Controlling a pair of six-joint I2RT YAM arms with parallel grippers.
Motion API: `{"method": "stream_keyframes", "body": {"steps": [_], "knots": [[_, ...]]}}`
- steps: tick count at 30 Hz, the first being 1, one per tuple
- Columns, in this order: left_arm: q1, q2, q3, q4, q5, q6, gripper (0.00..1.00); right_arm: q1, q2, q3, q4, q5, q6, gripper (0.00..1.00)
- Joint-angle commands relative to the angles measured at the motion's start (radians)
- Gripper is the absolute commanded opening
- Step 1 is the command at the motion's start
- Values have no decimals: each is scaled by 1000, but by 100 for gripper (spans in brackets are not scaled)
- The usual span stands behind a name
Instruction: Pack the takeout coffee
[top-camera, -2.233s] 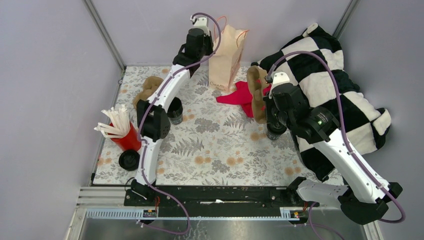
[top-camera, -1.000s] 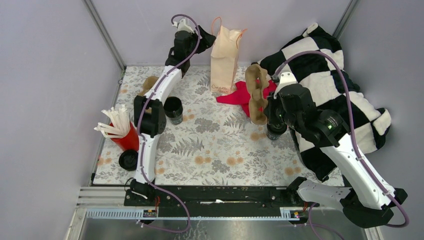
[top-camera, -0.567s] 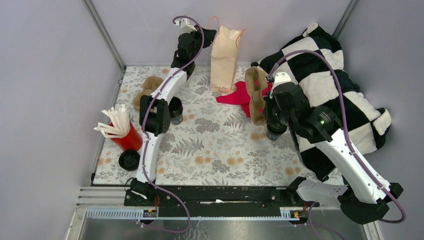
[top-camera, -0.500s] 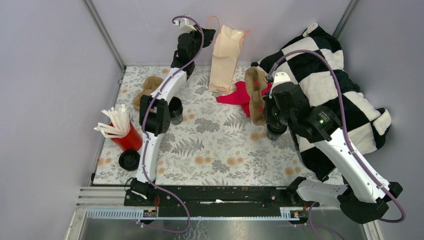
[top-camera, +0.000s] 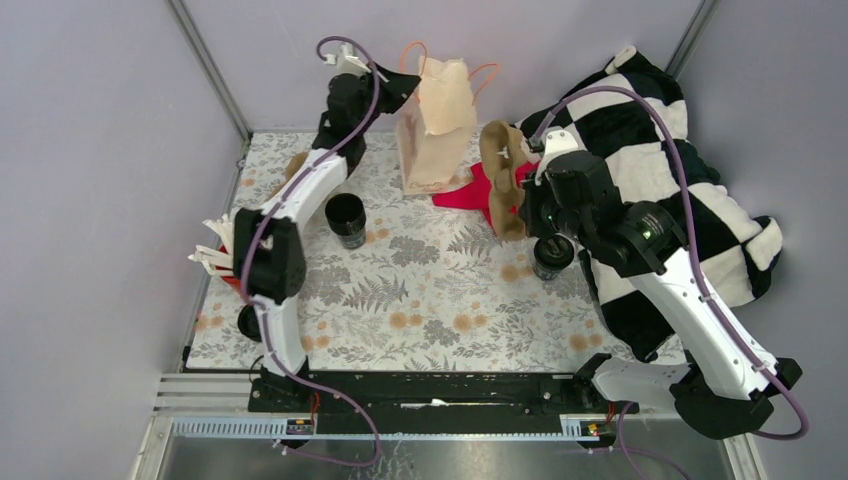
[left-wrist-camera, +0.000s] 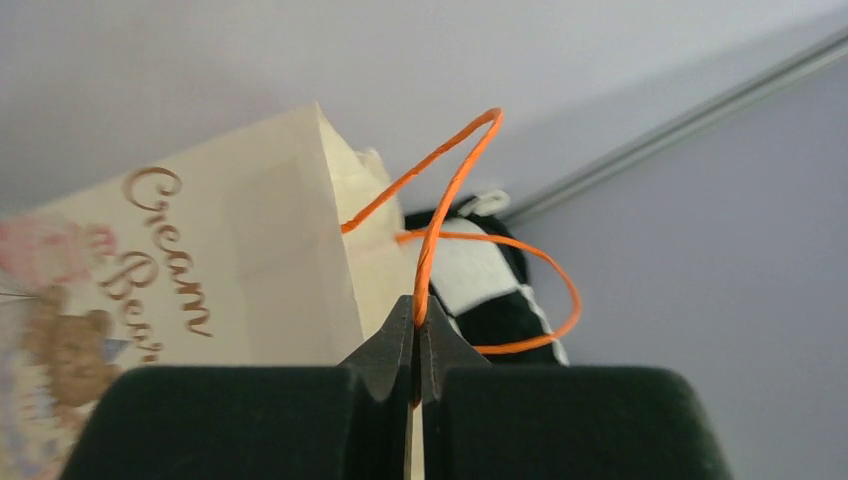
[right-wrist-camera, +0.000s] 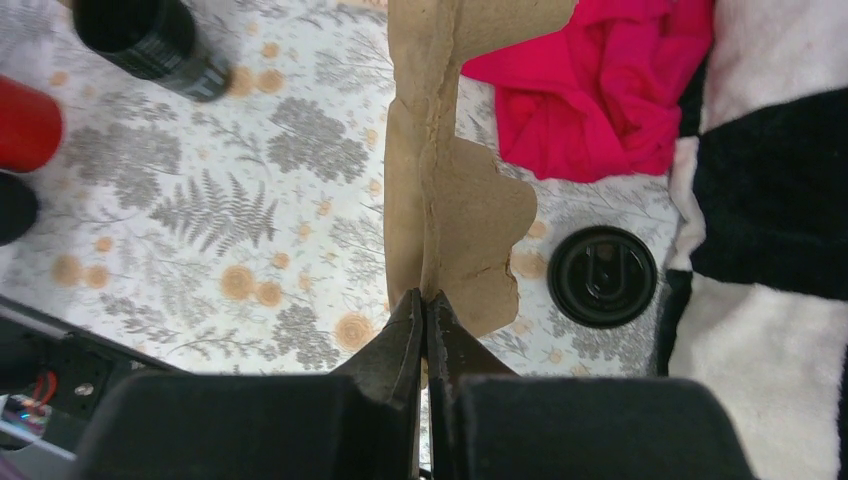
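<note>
Overhead, both grippers are pinched on something, and the takeout coffee stands apart from both, right of centre.

The left gripper has its jaws pressed together on the thin orange cord handle of the cream paper bag, at the top centre of the top view. The right gripper has its jaws together on the rough edge of the brown cardboard cup tray, held on edge. The right wrist view shows the coffee's round, ridged black lid from above, at lower right, just beside the tray's scalloped edge and against the black-and-white checked blanket. The top view shows it standing on the floral cloth. The left wrist view shows the bag's brown script lettering. A crumpled red cloth lies at the right wrist view's upper right.
</note>
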Motion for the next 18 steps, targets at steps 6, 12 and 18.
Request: {"method": "stream_keyframes", "body": {"steps": [6, 12, 18], "knots": [[9, -393, -407, 166, 133, -321, 0, -6, 89, 244, -4, -203, -19, 0], [-14, -511, -584, 286, 206, -453, 0, -6, 163, 453, -95, -263, 54, 0], [-31, -598, -702, 307, 280, -420, 0, -5, 180, 494, -104, -321, 175, 0]]}}
